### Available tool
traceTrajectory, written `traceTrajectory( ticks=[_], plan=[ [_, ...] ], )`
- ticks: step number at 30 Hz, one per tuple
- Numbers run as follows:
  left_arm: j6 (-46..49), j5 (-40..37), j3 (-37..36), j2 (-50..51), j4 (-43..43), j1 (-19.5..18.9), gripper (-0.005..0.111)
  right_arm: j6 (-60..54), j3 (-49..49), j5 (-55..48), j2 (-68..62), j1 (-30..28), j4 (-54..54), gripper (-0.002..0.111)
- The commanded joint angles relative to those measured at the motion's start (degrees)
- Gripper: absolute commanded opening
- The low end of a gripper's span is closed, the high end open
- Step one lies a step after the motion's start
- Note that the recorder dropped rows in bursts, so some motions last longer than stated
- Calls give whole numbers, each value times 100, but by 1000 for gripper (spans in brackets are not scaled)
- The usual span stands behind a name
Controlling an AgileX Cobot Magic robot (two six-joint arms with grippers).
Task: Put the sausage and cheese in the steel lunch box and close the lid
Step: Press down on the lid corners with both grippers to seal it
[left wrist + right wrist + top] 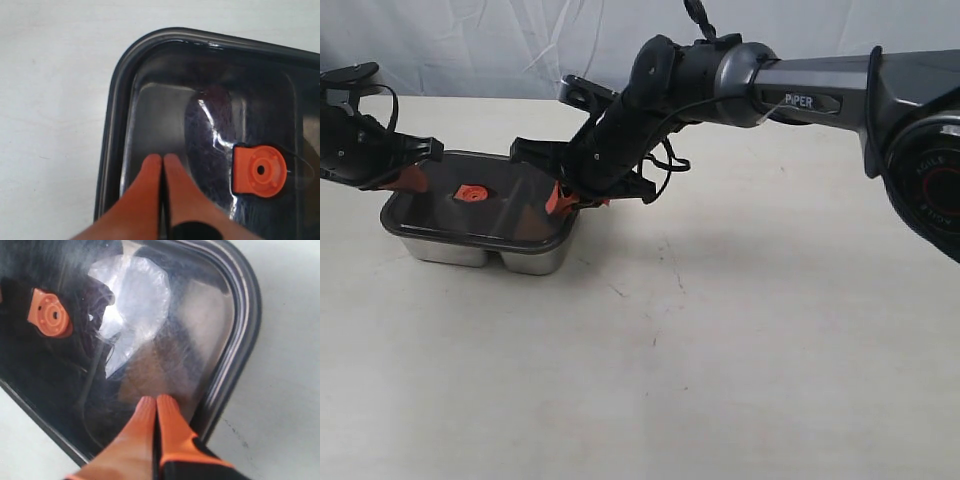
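The steel lunch box (485,252) stands at the table's left with the dark translucent lid (495,212) lying on top, its orange valve (471,193) in the middle. My left gripper (162,159) is shut with nothing in it, tips over the lid (150,65) near one end, beside the valve (260,171). My right gripper (156,400) is likewise shut and empty, tips over the lid (240,315) at its other end. Through the lid a dim reddish shape (212,107) and a dim brownish shape (160,365) show; I cannot tell sausage or cheese for sure.
The pale table (720,360) stretches to the right and front of the box. A white backdrop (520,40) hangs behind. The right arm (800,95) reaches across from the right, low over the table.
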State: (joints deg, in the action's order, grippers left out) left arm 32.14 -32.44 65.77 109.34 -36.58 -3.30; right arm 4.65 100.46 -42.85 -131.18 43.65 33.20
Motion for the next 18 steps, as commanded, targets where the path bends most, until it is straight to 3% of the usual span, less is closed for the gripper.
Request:
traceTrajectory(
  ticks=[1, 10, 18],
  plan=[
    [23, -206, -124, 269, 241, -10, 0, 6, -173, -673, -376, 8, -210, -1],
    [48, -154, -112, 99, 238, -10, 0, -20, -114, -247, -105, -25, -352, -1],
    [134, -73, -112, -1195, 193, -10, 0, 843, 298, -163, 945, -28, -2514, -1]
  ],
)
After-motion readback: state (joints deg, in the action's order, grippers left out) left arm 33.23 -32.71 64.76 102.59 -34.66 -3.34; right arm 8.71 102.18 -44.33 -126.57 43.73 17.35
